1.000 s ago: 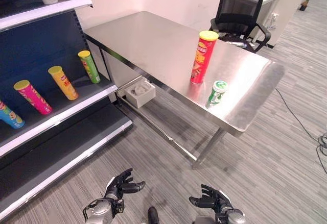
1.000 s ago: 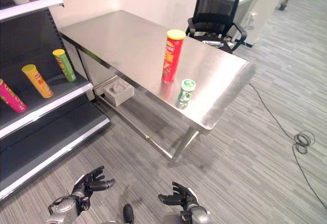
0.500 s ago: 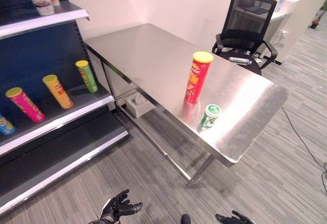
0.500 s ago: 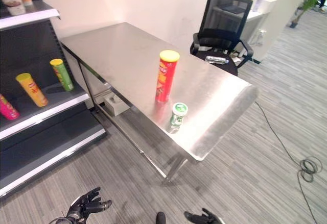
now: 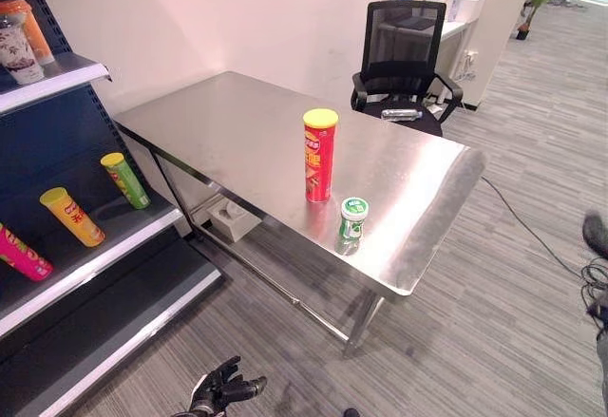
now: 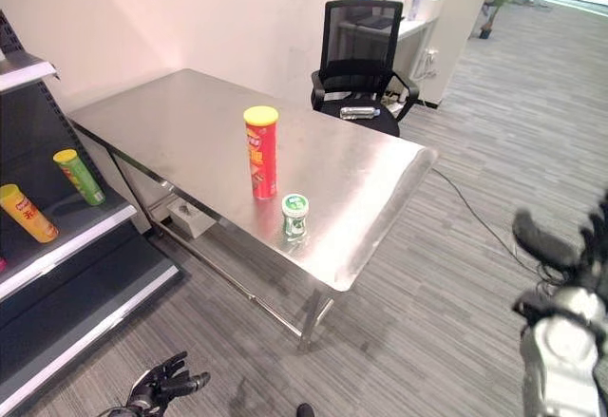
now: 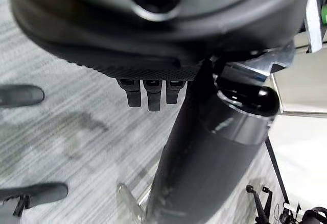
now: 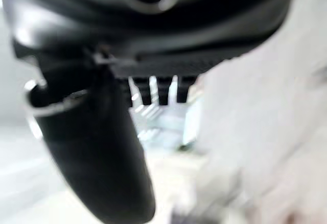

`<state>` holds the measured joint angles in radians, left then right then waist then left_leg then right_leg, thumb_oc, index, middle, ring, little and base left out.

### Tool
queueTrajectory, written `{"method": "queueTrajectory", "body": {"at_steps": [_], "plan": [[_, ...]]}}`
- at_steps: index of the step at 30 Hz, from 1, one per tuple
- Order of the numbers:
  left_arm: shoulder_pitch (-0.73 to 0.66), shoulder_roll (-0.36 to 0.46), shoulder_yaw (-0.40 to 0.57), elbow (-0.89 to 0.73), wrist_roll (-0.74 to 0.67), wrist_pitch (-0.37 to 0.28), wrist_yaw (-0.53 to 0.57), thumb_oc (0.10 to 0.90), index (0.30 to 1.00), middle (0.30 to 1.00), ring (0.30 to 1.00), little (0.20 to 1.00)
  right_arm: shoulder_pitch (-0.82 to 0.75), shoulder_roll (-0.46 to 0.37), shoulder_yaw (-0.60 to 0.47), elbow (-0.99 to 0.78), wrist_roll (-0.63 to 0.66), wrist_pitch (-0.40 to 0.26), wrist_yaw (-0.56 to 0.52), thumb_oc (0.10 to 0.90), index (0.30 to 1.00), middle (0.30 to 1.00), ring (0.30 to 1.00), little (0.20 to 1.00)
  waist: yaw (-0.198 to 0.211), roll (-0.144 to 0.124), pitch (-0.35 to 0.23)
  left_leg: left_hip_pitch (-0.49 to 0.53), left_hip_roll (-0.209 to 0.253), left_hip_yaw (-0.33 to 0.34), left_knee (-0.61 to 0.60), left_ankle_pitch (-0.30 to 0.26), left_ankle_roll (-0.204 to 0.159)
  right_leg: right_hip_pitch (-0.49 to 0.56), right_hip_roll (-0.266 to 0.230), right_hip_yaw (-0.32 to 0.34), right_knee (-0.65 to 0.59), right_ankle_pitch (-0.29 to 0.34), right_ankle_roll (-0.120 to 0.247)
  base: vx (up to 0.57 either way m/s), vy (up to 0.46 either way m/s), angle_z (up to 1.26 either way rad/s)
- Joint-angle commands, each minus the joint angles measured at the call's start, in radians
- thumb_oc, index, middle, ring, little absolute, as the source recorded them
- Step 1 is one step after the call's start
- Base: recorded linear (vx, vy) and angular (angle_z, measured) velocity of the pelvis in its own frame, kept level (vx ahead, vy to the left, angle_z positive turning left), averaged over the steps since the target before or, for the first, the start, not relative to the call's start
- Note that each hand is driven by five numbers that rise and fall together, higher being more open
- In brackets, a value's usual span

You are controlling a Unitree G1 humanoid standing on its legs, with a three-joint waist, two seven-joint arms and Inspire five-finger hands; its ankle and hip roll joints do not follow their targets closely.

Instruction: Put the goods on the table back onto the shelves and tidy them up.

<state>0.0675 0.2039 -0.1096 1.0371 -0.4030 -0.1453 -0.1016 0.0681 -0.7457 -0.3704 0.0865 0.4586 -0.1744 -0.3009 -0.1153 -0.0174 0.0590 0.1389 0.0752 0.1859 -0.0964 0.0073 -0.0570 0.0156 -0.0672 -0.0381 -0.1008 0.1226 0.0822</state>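
Observation:
A tall red can with a yellow lid (image 5: 320, 154) stands upright near the middle of the steel table (image 5: 228, 123). A short green can with a white lid (image 5: 352, 223) stands beside it, closer to the table's front edge. The dark shelves (image 5: 90, 255) are on the left; a green can (image 5: 125, 180), a yellow can (image 5: 71, 216) and a pink can (image 5: 19, 254) stand on the middle shelf. My left hand (image 5: 223, 388) hangs low over the floor, open and empty. My right hand (image 6: 546, 243) is raised at the far right, fingers straight, holding nothing.
Two cups (image 5: 17, 42) stand on the top shelf. A black office chair (image 5: 407, 56) with a bottle on its seat is behind the table. A white box (image 5: 231, 219) lies on the floor under the table. Grey carpet lies between me and the table.
The camera has tilted up and turned, so table and shelves shifted in the picture. My right hand has risen from low by the floor to the right side. The cans have not moved.

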Motion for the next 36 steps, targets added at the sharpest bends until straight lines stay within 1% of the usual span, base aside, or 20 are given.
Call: {"method": "queueTrajectory", "body": {"at_steps": [1, 2, 3, 4, 5, 8, 11, 14, 17, 18, 19, 21, 22, 24, 27, 29, 30, 32, 33, 36], "plan": [[-0.077, 0.042, 0.016, 0.046, 0.029, -0.034, -0.013, 0.800, 0.900, 0.900, 0.900, 0.900, -0.097, -0.120, 0.009, -0.162, 0.046, -0.078, 0.210, 0.800, 0.900, 0.900, 0.900, 0.900, 0.033, -0.033, 0.007, 0.001, 0.018, -0.011, 0.009, -0.008, -0.009, 0.065, -0.047, 0.003, 0.014, -0.070, 0.082, -0.03, -0.025, -0.10], [-0.066, 0.037, 0.020, 0.050, 0.038, -0.039, -0.015, 0.800, 0.900, 0.900, 0.900, 0.900, -0.077, -0.173, 0.043, -0.223, 0.136, -0.072, 0.330, 0.800, 0.900, 0.900, 0.900, 0.900, 0.036, -0.037, 0.004, -0.002, 0.021, -0.012, 0.009, -0.005, -0.012, 0.064, -0.046, -0.002, 0.014, -0.069, 0.081, -0.01, -0.012, -0.15], [-0.066, 0.037, 0.020, 0.050, 0.038, -0.039, -0.015, 0.800, 0.900, 0.900, 0.900, 0.900, -0.077, -0.173, 0.043, -0.223, 0.136, -0.072, 0.330, 0.800, 0.900, 0.900, 0.900, 0.900, 0.036, -0.037, 0.004, -0.002, 0.021, -0.012, 0.009, -0.005, -0.012, 0.064, -0.046, -0.002, 0.014, -0.069, 0.081, -0.02, -0.021, -0.11], [-0.059, 0.030, 0.017, 0.056, 0.046, -0.047, -0.011, 0.800, 0.900, 0.900, 0.900, 0.900, -0.069, -0.215, 0.096, -0.270, 0.188, -0.068, 0.417, 0.800, 0.900, 0.900, 0.900, 0.900, 0.041, -0.040, 0.001, -0.006, 0.023, -0.011, 0.009, -0.001, -0.016, 0.065, -0.046, -0.007, 0.014, -0.068, 0.080, 0.00, 0.000, 0.00], [-0.059, 0.030, 0.017, 0.056, 0.046, -0.047, -0.011, 0.800, 0.900, 0.900, 0.900, 0.900, -0.069, -0.215, 0.096, -0.270, 0.189, -0.068, 0.418, 0.800, 0.900, 0.900, 0.900, 0.900, 0.040, -0.040, 0.001, -0.006, 0.023, -0.011, 0.009, -0.001, -0.016, 0.065, -0.046, -0.007, 0.014, -0.068, 0.080, -0.02, -0.014, 0.03], [-0.046, 0.012, 0.006, 0.049, 0.051, -0.057, -0.003, 0.800, 0.900, 0.900, 0.900, 0.900, -0.050, -0.262, 0.168, -0.333, 0.239, -0.058, 0.525, 0.800, 0.900, 0.900, 0.900, 0.900, 0.043, -0.040, -0.003, -0.012, 0.024, -0.013, 0.009, 0.003, -0.020, 0.067, -0.047, -0.018, 0.014, -0.069, 0.079, -0.01, -0.012, 0.10], [-0.048, 0.007, 0.003, 0.055, 0.058, -0.062, 0.001, 0.800, 0.900, 0.900, 0.900, 0.900, -0.037, -0.273, 0.209, -0.348, 0.257, -0.046, 0.566, 0.800, 0.900, 0.900, 0.900, 0.900, 0.043, -0.039, -0.003, -0.019, 0.024, -0.016, 0.009, 0.006, -0.025, 0.068, -0.051, -0.031, 0.014, -0.068, 0.079, -0.01, -0.003, 0.14], [-0.045, 0.003, 0.001, 0.046, 0.058, -0.063, 0.002, 0.800, 0.900, 0.900, 0.900, 0.900, -0.012, -0.266, 0.225, -0.341, 0.252, -0.037, 0.580, 0.800, 0.900, 0.900, 0.900, 0.900, 0.039, -0.035, -0.002, -0.024, 0.026, -0.015, 0.009, 0.008, -0.029, 0.068, -0.054, -0.040, 0.014, -0.068, 0.080, -0.02, -0.012, 0.10], [-0.043, 0.003, 0.002, 0.047, 0.060, -0.063, -0.001, 0.800, 0.900, 0.900, 0.900, 0.900, -0.002, -0.261, 0.238, -0.328, 0.220, -0.031, 0.579, 0.800, 0.900, 0.900, 0.900, 0.900, 0.038, -0.032, 0.000, -0.024, 0.026, -0.014, 0.009, 0.009, -0.031, 0.069, -0.056, -0.042, 0.014, -0.068, 0.079, -0.01, -0.013, 0.09], [-0.042, 0.004, 0.002, 0.044, 0.063, -0.062, -0.001, 0.800, 0.900, 0.900, 0.900, 0.900, 0.001, -0.265, 0.249, -0.310, 0.175, -0.017, 0.573, 0.800, 0.900, 0.900, 0.900, 0.900, 0.038, -0.028, 0.001, -0.024, 0.025, -0.013, 0.009, 0.009, -0.031, 0.070, -0.057, -0.046, 0.014, -0.069, 0.079, 0.00, 0.000, 0.00], [-0.042, 0.004, 0.002, 0.044, 0.063, -0.062, -0.001, 0.800, 0.900, 0.900, 0.900, 0.900, 0.001, -0.265, 0.249, -0.310, 0.175, -0.017, 0.573, 0.800, 0.900, 0.900, 0.900, 0.900, 0.037, -0.028, 0.001, -0.024, 0.025, -0.013, 0.009, 0.009, -0.031, 0.070, -0.057, -0.046, 0.014, -0.069, 0.079, 0.00, 0.000, 0.00], [-0.040, 0.006, 0.006, 0.041, 0.059, -0.061, -0.002, 0.800, 0.900, 0.900, 0.900, 0.900, -0.008, -0.258, 0.251, -0.285, 0.115, -0.014, 0.537, 0.800, 0.900, 0.900, 0.900, 0.900, 0.036, -0.021, 0.004, -0.023, 0.025, -0.011, 0.009, 0.009, -0.033, 0.071, -0.059, -0.048, 0.014, -0.070, 0.079, 0.00, 0.000, 0.00], [-0.040, 0.006, 0.006, 0.041, 0.059, -0.061, -0.002, 0.800, 0.900, 0.900, 0.900, 0.900, -0.008, -0.258, 0.251, -0.285, 0.115, -0.014, 0.537, 0.800, 0.900, 0.900, 0.900, 0.900, 0.036, -0.021, 0.004, -0.023, 0.025, -0.011, 0.009, 0.009, -0.033, 0.071, -0.059, -0.049, 0.014, -0.070, 0.079, 0.00, 0.000, 0.00], [-0.038, 0.009, 0.009, 0.032, 0.053, -0.057, -0.002, 0.800, 0.900, 0.900, 0.900, 0.900, -0.017, -0.234, 0.238, -0.275, 0.047, -0.008, 0.493, 0.800, 0.900, 0.900, 0.900, 0.900, 0.034, -0.014, 0.009, -0.023, 0.025, -0.013, 0.009, 0.010, -0.033, 0.072, -0.059, -0.051, 0.014, -0.071, 0.078, 0.00, 0.000, 0.00], [-0.034, 0.013, 0.010, 0.027, 0.051, -0.053, -0.003, 0.800, 0.900, 0.900, 0.900, 0.900, -0.036, -0.218, 0.243, -0.252, -0.004, 0.007, 0.472, 0.800, 0.900, 0.900, 0.900, 0.900, 0.036, -0.008, 0.013, -0.022, 0.026, -0.015, 0.009, 0.011, -0.034, 0.074, -0.059, -0.052, 0.014, -0.074, 0.077, 0.00, 0.000, 0.00], [-0.033, 0.015, 0.008, 0.027, 0.052, -0.053, -0.004, 0.800, 0.900, 0.900, 0.900, 0.900, -0.047, -0.213, 0.254, -0.240, -0.013, 0.010, 0.467, 0.800, 0.900, 0.900, 0.900, 0.900, 0.037, -0.006, 0.014, -0.022, 0.027, -0.016, 0.009, 0.011, -0.034, 0.075, -0.059, -0.054, 0.014, -0.075, 0.076, 0.00, 0.000, 0.00], [-0.034, 0.017, 0.001, 0.021, 0.050, -0.050, -0.003, 0.800, 0.900, 0.900, 0.900, 0.900, -0.070, -0.203, 0.277, -0.209, -0.025, 0.016, 0.458, 0.800, 0.900, 0.900, 0.900, 0.900, 0.043, -0.004, 0.016, -0.021, 0.027, -0.019, 0.009, 0.013, -0.034, 0.077, -0.058, -0.056, 0.014, -0.076, 0.075, 0.00, 0.000, 0.00], [-0.038, 0.017, -0.009, 0.019, 0.050, -0.050, 0.001, 0.800, 0.900, 0.900, 0.900, 0.900, -0.110, -0.176, 0.316, -0.162, -0.004, 0.011, 0.451, 0.800, 0.900, 0.900, 0.900, 0.900, 0.049, -0.003, 0.018, -0.021, 0.028, -0.024, 0.009, 0.014, -0.034, 0.079, -0.057, -0.058, 0.014, -0.078, 0.072, 0.01, -0.018, 0.01], [-0.038, 0.017, -0.008, 0.019, 0.050, -0.050, 0.001, 0.800, 0.900, 0.900, 0.900, 0.900, -0.112, -0.176, 0.318, -0.160, -0.004, 0.010, 0.451, 0.800, 0.900, 0.900, 0.900, 0.900, 0.048, -0.003, 0.018, -0.021, 0.028, -0.024, 0.009, 0.014, -0.034, 0.079, -0.057, -0.058, 0.014, -0.078, 0.072, 0.00, 0.000, 0.00], [-0.037, 0.014, -0.031, 0.012, 0.039, -0.052, 0.007, 0.800, 0.900, 0.900, 0.900, 0.900, -0.190, -0.142, 0.393, -0.063, 0.001, -0.003, 0.437, 0.800, 0.900, 0.900, 0.900, 0.900, 0.063, -0.001, 0.023, -0.022, 0.030, -0.036, 0.009, 0.015, -0.032, 0.080, -0.053, -0.061, 0.014, -0.080, 0.070, 0.02, -0.020, 0.01]]}}
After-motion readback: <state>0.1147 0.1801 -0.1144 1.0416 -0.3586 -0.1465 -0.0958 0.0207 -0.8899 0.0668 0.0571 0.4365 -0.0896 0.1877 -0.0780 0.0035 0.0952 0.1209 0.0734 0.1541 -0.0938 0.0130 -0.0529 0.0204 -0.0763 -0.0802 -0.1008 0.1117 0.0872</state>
